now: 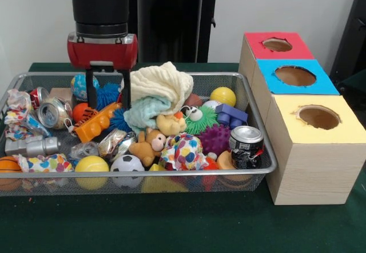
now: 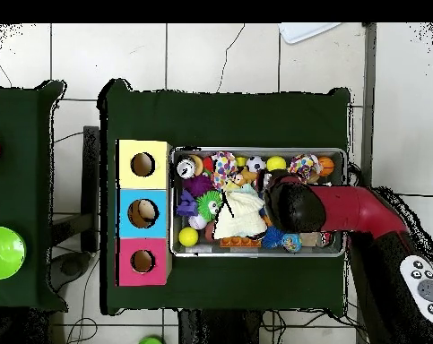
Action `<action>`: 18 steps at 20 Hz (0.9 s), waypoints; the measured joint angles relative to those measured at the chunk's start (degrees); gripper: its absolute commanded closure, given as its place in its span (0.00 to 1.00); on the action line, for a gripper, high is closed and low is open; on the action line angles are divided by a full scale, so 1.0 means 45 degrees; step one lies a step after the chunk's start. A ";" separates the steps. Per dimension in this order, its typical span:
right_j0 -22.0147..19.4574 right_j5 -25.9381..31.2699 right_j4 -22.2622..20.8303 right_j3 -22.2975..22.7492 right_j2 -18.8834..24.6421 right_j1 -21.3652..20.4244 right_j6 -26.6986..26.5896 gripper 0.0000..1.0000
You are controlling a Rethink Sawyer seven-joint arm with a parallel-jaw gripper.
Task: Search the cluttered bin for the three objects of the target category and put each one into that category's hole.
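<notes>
Green table, crowded bin [image 1: 260,144], gripper [image 1: 107,96] parted and empty above half-buried orange toy [image 1: 97,124].

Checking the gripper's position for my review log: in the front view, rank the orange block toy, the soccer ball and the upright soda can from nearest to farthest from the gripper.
Ranked from the gripper:
1. Orange block toy, just below the fingers, left part of the bin.
2. Soccer ball, at the bin's front edge, near its middle.
3. Upright soda can, in the bin's front right corner, beside the yellow box.
</notes>
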 measured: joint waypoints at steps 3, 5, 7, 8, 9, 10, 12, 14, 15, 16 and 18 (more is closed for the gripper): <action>-0.0003 0.0000 -0.0423 -0.0258 0.0000 0.0255 0.0000 0.00; -0.0001 0.0000 -0.0700 -0.0435 0.0000 0.0437 0.0000 0.00; -0.0003 0.0000 -0.0893 -0.0566 0.0006 0.0572 0.0000 0.00; -0.0001 0.0000 -0.1081 -0.0676 0.0009 0.0699 0.0000 0.00; -0.0004 0.0000 -0.1170 -0.0719 0.0015 0.0757 0.0000 0.00; -0.0008 0.0000 -0.1295 -0.0772 0.0020 0.0840 0.0000 0.00; -0.0017 0.0000 -0.1444 -0.0835 0.0028 0.0955 0.0000 0.00; -0.0025 0.0000 -0.1611 -0.0903 0.0029 0.1078 0.0000 0.00; -0.0039 0.0000 -0.1734 -0.0953 0.0039 0.1163 0.0000 0.00; -0.0046 0.0000 -0.1781 -0.0973 0.0042 0.1200 0.0000 0.00; -0.0101 0.0000 -0.1940 -0.1045 0.0066 0.1343 0.0000 0.00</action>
